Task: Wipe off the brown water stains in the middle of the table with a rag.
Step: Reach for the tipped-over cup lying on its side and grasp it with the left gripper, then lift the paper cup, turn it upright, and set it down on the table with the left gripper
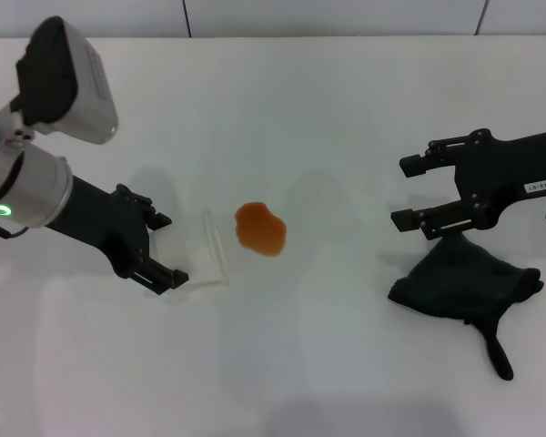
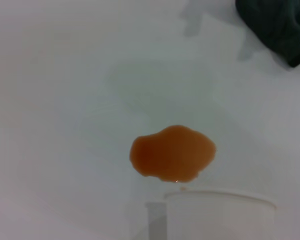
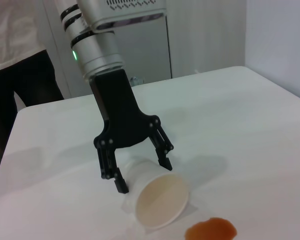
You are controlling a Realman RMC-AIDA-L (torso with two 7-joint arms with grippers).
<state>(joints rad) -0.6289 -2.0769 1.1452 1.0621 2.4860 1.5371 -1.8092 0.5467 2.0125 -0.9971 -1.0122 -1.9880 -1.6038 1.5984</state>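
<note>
Large plain white smooth counter (image 1: pixel 346 109). Small orange-brown roundish liquid blotch with uneven edges (image 1: pixel 259 228) sits mid-counter, also clear in the left wrist view (image 2: pixel 172 152) and at the lower edge of the right wrist view (image 3: pixel 211 231).

White paper cup (image 1: pixel 214 250) lies tipped on its side just left of the blotch, near it but not touching; open mouth faces the blotch (image 3: pixel 160 200). Its rim shows at the bottom of the left wrist view (image 2: pixel 220 215).

Left end effector (image 1: pixel 159 248) is black, low over the counter, fingers spread on either side of the cup's closed end (image 3: pixel 140 167); released, not clamping, and whether the fingers touch the cup can't be told.

Right end effector (image 1: pixel 408 193) is black, on the right side, fingers apart and holding nothing, pointed toward the middle. Dark charcoal soft cloth, bunched with a narrow tail strip (image 1: pixel 464 282), lies on the counter directly under and in front of that arm, tail trailing toward the near edge. The cloth is well apart from the blotch; one corner shows in the left wrist view (image 2: pixel 277 27).

Bare white surface between blotch and cloth, and all along the near edge and far edge. A person in dark trousers (image 3: pixel 25 85) stands beyond the far-left counter edge.
</note>
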